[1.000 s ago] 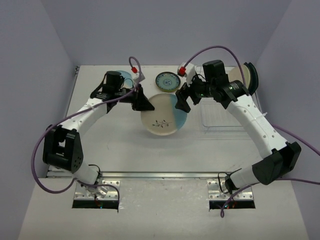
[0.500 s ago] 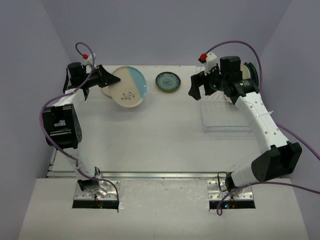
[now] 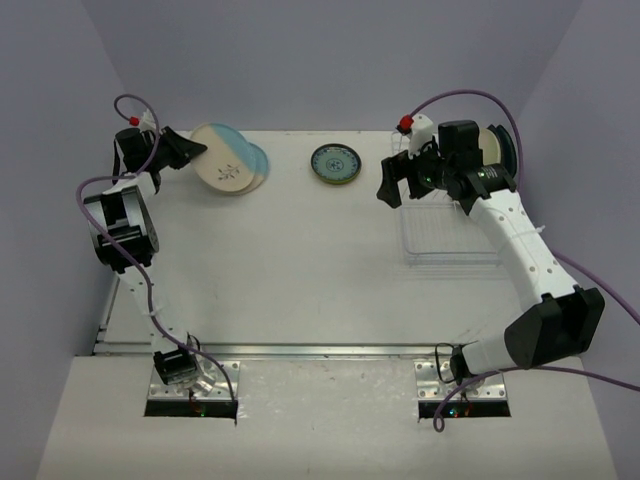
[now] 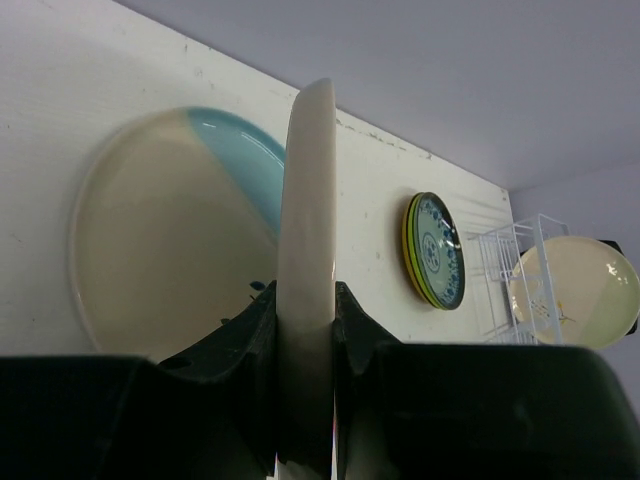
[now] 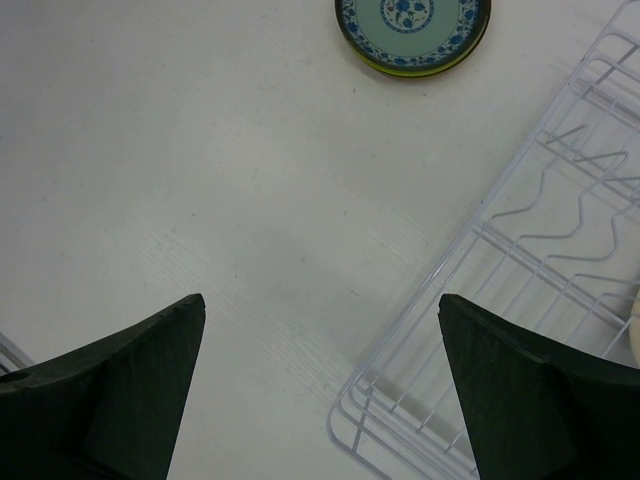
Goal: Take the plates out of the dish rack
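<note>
The left gripper [image 4: 305, 310] pinches the rim of a cream and light-blue round plate [image 4: 308, 200]. In the last second it has swung that plate from mid-table to the far-left corner, where it hangs on edge over a matching plate [image 4: 150, 230] lying flat. The right gripper [image 5: 320, 320], jaws spread wide and empty, has drawn back beside the white wire dish rack [image 5: 520, 290]. Another cream plate [image 3: 487, 145] stands in the rack, so I'd say unloading isn't finished.
</note>
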Robot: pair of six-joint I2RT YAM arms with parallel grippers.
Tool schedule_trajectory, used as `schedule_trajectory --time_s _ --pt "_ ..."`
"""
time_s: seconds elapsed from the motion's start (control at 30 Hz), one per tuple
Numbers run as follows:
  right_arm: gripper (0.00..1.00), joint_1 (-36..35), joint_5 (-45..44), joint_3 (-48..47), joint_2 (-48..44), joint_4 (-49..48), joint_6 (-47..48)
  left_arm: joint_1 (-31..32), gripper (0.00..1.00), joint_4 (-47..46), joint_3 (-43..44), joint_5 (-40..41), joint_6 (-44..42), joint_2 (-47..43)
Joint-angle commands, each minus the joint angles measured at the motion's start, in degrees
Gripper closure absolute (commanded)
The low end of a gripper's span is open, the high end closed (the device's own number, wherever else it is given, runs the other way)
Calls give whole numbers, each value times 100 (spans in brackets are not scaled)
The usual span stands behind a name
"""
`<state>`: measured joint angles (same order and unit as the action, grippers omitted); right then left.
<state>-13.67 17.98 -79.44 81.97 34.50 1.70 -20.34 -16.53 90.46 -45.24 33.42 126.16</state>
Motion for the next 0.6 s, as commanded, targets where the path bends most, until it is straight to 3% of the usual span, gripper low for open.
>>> schedule_trajectory --time_s 0.0,0.27,0.37,0.57 --pt "1 4 -57 68 -207 -207 31 30 100 -955 498 -143 470 128" --pt "1 5 -34 80 -140 -216 40 -28 100 -929 447 -84 584 543" --pt "1 5 27 63 -91 -216 12 -34 100 -434 562 92 335 646" --pt "1 5 85 42 -1 -189 3 -40 72 664 659 929 -669 645"
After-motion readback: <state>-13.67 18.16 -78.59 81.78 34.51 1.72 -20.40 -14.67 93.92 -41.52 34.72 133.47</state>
